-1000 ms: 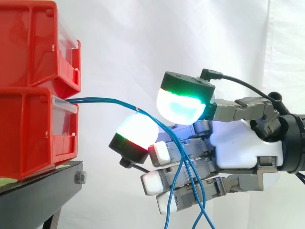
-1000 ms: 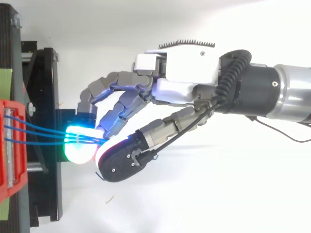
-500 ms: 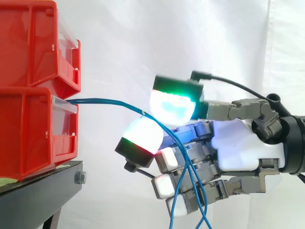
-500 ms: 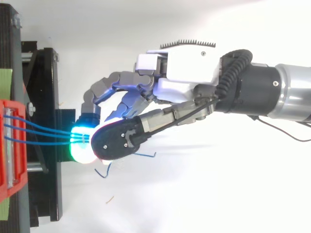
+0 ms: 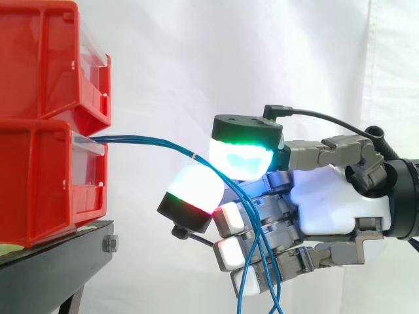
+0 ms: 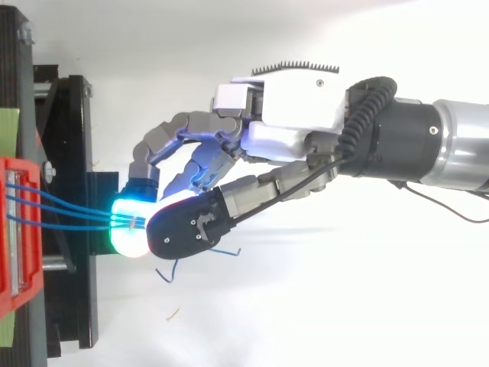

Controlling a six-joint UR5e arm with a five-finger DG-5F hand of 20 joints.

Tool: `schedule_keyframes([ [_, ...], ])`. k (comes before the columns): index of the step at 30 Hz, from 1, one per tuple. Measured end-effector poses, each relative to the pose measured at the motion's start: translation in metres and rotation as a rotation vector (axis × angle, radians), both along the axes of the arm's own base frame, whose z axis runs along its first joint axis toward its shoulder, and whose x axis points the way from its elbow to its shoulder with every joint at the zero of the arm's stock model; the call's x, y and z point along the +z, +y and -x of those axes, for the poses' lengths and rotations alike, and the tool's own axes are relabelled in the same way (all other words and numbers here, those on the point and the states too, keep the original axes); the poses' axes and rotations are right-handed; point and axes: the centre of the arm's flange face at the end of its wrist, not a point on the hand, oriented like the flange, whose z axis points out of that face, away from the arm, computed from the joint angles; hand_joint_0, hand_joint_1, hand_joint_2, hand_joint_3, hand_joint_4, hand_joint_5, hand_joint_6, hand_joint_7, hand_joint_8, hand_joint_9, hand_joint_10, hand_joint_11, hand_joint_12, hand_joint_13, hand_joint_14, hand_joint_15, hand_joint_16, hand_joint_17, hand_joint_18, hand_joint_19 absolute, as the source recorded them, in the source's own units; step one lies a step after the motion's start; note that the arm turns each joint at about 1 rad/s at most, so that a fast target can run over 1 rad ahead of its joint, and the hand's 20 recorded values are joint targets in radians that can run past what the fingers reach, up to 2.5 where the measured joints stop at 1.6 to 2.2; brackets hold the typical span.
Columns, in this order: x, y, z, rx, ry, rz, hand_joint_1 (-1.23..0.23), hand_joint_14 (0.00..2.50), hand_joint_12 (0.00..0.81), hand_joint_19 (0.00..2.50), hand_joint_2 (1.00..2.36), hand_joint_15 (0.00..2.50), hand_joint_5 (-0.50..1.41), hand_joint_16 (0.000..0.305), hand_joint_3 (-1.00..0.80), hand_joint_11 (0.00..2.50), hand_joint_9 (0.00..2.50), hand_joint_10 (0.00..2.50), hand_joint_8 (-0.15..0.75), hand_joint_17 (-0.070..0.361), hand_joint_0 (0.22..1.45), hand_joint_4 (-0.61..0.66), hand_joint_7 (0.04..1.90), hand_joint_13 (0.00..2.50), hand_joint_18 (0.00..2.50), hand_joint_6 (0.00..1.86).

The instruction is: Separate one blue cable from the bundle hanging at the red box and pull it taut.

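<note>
At the centre right of the side view the hand [image 5: 327, 203] has its fingers curled, and a green-and-cyan pad [image 5: 241, 156] above and a white pad edged with red [image 5: 193, 190] below pinch the blue cables [image 5: 144, 139] between them. From the front of the lower red bin [image 5: 39, 176] at the left edge, on the black stand [image 5: 59, 252], the cables arch rightward to the pads, then hang down across the curled fingers to the bottom edge
</note>
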Motion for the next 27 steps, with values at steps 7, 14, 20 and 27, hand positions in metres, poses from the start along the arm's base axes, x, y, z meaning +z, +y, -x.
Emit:
schedule_keyframes([
  [7, -0.0003, -0.0006, 0.0001, -0.003, 0.001, 0.002, -0.66, 0.02, 0.33, 0.47, 1.0, 0.49, -0.19, 0.037, -0.45, 0.72, 0.86, 0.02, 0.309, 0.084, 0.57, 0.18, 0.91, 0.93, 0.8, 0.84],
  [14, -0.0003, -0.0006, 0.0001, -0.004, 0.002, 0.004, -0.69, 0.02, 0.326, 0.47, 1.01, 0.49, -0.19, 0.036, -0.35, 0.73, 0.88, 0.02, 0.311, 0.082, 0.62, 0.16, 0.93, 0.95, 0.81, 0.85],
  [20, -0.0003, 0.0005, 0.0, -0.003, 0.002, 0.004, -0.81, 0.02, 0.332, 0.46, 1.01, 0.5, -0.2, 0.038, -0.25, 0.75, 0.85, 0.02, 0.313, 0.085, 0.65, 0.13, 0.94, 0.96, 0.82, 0.88],
  [27, 0.0, 0.002, -0.0001, -0.002, 0.001, 0.004, -0.91, 0.02, 0.329, 0.43, 1.01, 0.51, -0.2, 0.036, -0.39, 0.8, 0.86, 0.02, 0.307, 0.081, 0.71, 0.14, 0.9, 0.97, 0.83, 0.9],
])
